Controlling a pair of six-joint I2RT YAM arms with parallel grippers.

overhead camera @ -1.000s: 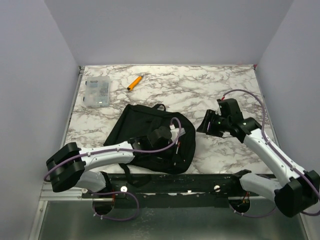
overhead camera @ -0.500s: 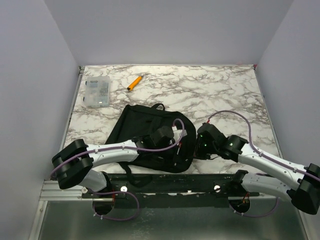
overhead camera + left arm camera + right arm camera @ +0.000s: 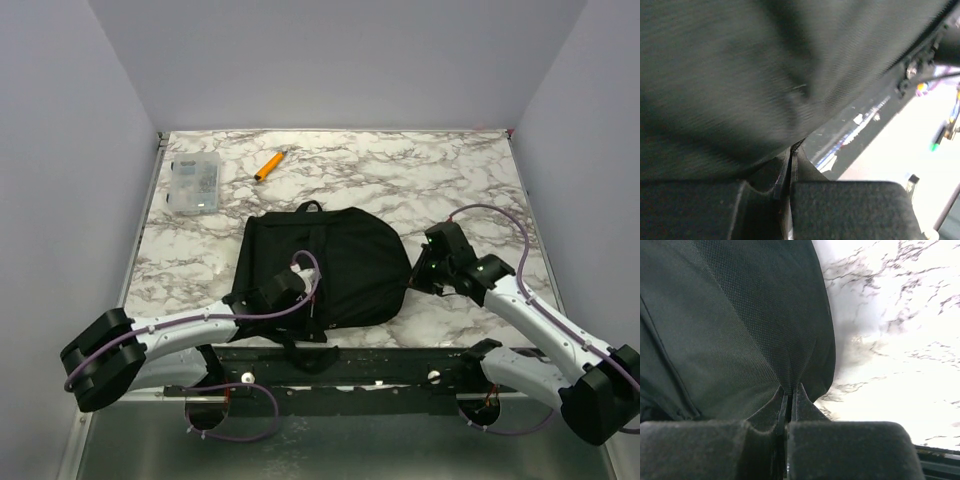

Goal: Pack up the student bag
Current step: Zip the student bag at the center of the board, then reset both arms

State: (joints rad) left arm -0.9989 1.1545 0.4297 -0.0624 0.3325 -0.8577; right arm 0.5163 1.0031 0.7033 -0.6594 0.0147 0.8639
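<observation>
The student bag (image 3: 325, 262) is a large black fabric backpack lying flat near the table's front edge, its loop handle pointing to the far side. My left gripper (image 3: 304, 300) is at the middle of the bag's near edge. In the left wrist view its jaws (image 3: 791, 156) are shut with a fold of the black fabric (image 3: 765, 75) pinched between them. My right gripper (image 3: 413, 279) is at the bag's right edge. In the right wrist view it (image 3: 790, 392) is shut on a pinch of the mesh-textured fabric (image 3: 750, 325).
A clear plastic box (image 3: 193, 183) sits at the far left of the marble table (image 3: 440, 180). An orange marker (image 3: 268, 165) lies beside it. Grey walls enclose the table on three sides. The arms' base rail (image 3: 340, 365) runs along the near edge.
The right gripper swung in and shut on the bag's right edge. The bag has shifted right and spread flatter. The left arm drew back toward the near left, still gripping.
</observation>
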